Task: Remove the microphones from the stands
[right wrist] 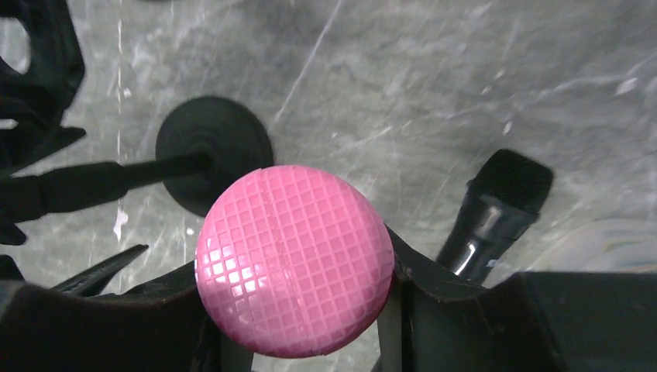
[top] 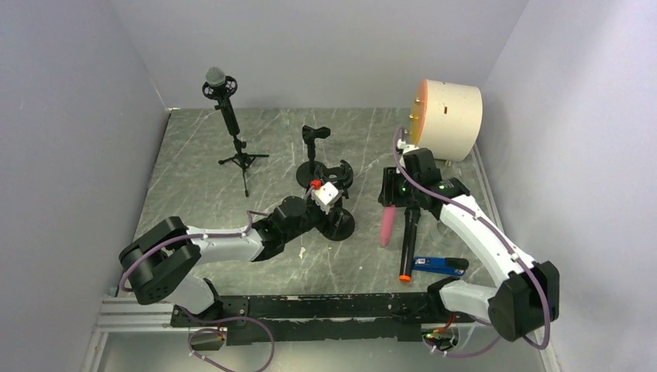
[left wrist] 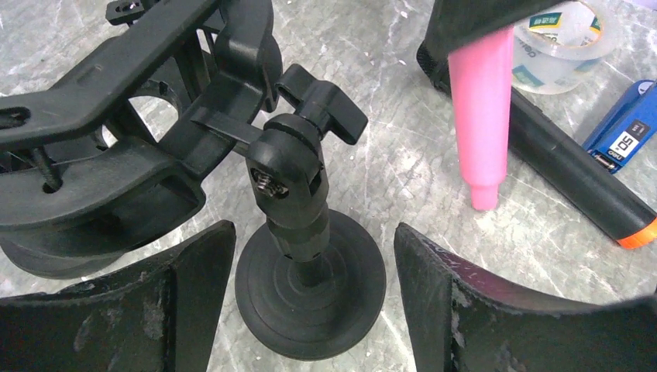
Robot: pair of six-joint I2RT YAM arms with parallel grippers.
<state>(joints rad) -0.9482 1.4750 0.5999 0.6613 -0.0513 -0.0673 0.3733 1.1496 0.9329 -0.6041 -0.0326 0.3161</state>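
My right gripper (top: pixel 397 195) is shut on the pink microphone (top: pixel 386 225), gripping its gridded head (right wrist: pixel 293 260) with the handle (left wrist: pixel 484 108) hanging down to the table, clear of the stand. The small black desk stand (left wrist: pixel 298 194) has a round base (top: pixel 338 223) and an empty clip (left wrist: pixel 248 54) at the top. My left gripper (left wrist: pixel 314 310) is open with its fingers (left wrist: pixel 194 294) on either side of the stand's shaft, small gaps on both sides. The stand base also shows in the right wrist view (right wrist: pixel 213 147).
A black microphone with an orange end (top: pixel 407 240) lies right of the pink one. A blue device (top: pixel 440 265), a tape roll (left wrist: pixel 562 43), a cream cylinder (top: pixel 448 116), a second black desk stand (top: pixel 314 147) and a tripod stand holding a grey microphone (top: pixel 225 101) stand around.
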